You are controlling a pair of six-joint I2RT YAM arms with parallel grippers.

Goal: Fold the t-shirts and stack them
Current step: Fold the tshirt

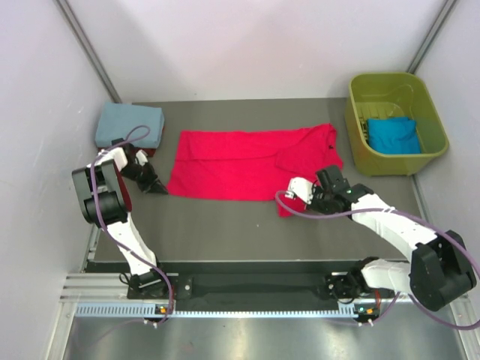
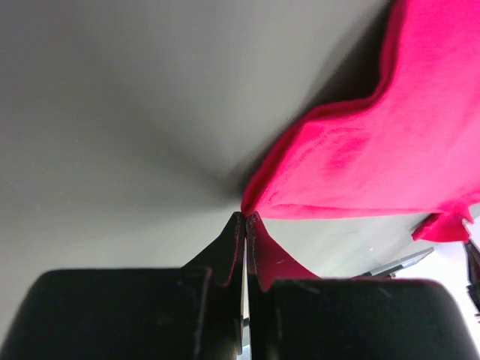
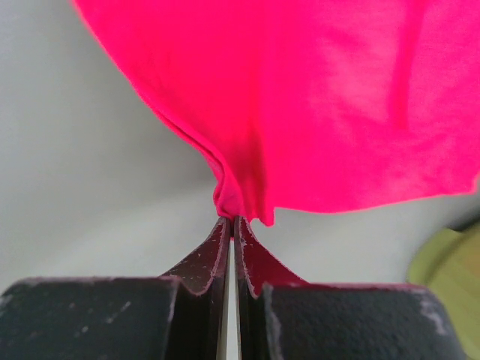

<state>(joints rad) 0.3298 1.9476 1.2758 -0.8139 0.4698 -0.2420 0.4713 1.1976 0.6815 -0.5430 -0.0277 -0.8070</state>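
Note:
A bright red t-shirt (image 1: 247, 161) lies spread across the middle of the grey table. My left gripper (image 1: 159, 187) is shut on its near left corner (image 2: 259, 196). My right gripper (image 1: 294, 196) is shut on its near right corner (image 3: 238, 201), where the cloth bunches at the fingertips. A dusty blue-grey t-shirt (image 1: 129, 125) lies folded at the far left. Inside the green tub lies a bright blue t-shirt (image 1: 394, 135).
An olive-green plastic tub (image 1: 358, 142) stands at the far right of the table. White walls close in the left, right and back. A metal rail (image 1: 240, 304) carrying the arm bases runs along the near edge.

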